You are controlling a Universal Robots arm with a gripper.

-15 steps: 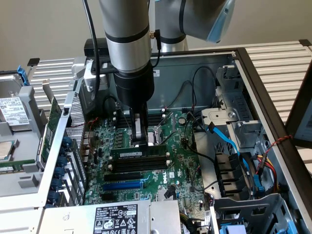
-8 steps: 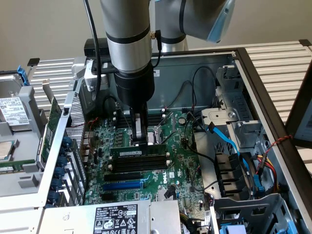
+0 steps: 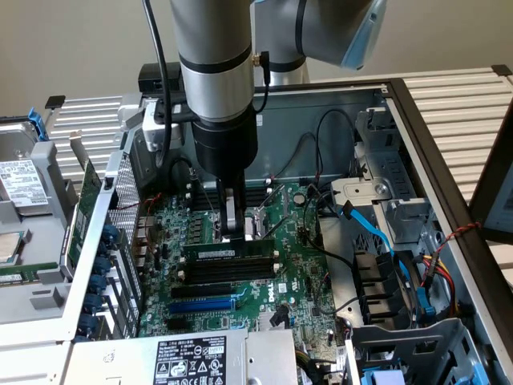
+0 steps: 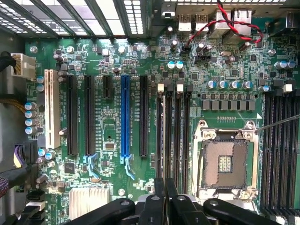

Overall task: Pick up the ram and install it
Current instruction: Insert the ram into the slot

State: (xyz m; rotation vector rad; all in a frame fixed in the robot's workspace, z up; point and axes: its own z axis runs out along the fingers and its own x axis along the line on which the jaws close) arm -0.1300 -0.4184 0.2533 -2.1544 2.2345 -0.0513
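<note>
The ram (image 3: 228,251), a thin dark green stick with a pale label strip, stands on edge in one of the black memory slots on the green motherboard (image 3: 296,241). My gripper (image 3: 232,234) comes straight down on the middle of its top edge, fingers drawn together on it. In the wrist view the gripper (image 4: 165,190) has its dark fingertips almost touching. The black memory slots (image 4: 174,136) with white end clips run away from them.
The open CPU socket (image 4: 225,161) lies beside the memory slots. A long blue slot (image 3: 204,305) and black expansion slots sit toward the power supply (image 3: 188,361). Blue cables (image 3: 373,228) and black wires hang by the drive cage at the exterior view's right. Metal case walls (image 3: 120,200) enclose the board.
</note>
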